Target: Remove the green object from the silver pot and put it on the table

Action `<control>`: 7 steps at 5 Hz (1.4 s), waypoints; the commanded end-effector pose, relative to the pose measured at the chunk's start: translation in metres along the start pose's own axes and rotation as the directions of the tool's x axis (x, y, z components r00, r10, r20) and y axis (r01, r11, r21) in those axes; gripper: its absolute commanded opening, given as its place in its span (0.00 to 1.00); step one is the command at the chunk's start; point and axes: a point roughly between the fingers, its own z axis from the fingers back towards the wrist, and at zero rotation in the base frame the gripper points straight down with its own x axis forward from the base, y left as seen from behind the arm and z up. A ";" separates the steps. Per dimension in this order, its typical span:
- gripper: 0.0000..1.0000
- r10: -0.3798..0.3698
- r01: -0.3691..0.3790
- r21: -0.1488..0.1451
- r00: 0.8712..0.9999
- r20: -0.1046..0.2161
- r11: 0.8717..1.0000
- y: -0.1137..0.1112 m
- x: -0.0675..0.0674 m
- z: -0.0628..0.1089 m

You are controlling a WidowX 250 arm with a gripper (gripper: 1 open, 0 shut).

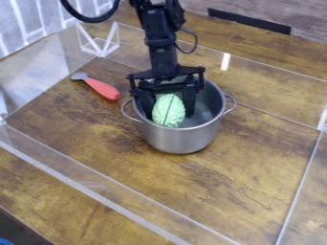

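**Green lump gripped, lift-out pending**

The tabletop carries the silver pot, and the arm reaches straight down into it. The grasp step looks done. Next comes a vertical lift clear of the rim, then a set-down beside the pot. The jaws of the gripper, partly closed, seem clamped around the green object, which sits inside the pot.

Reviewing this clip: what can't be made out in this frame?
- Camera view: the gripper fingertips' contact with the green object; too small to tell.
- The silver pot floor, hidden by wall and object.
- Upper arm, cut off at the top edge.
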 end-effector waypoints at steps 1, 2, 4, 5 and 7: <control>0.00 -0.056 0.060 -0.036 0.994 0.090 0.998 -0.009 -0.004 0.038; 0.00 -0.032 0.036 -0.040 0.995 0.095 0.999 -0.011 -0.007 0.042; 0.00 -0.001 0.008 -0.058 0.994 0.107 0.998 -0.007 -0.011 0.051; 0.00 0.005 0.003 -0.071 0.994 0.113 0.997 0.000 -0.012 0.057; 0.00 -0.022 0.042 -0.131 0.988 0.153 0.990 0.008 -0.027 0.121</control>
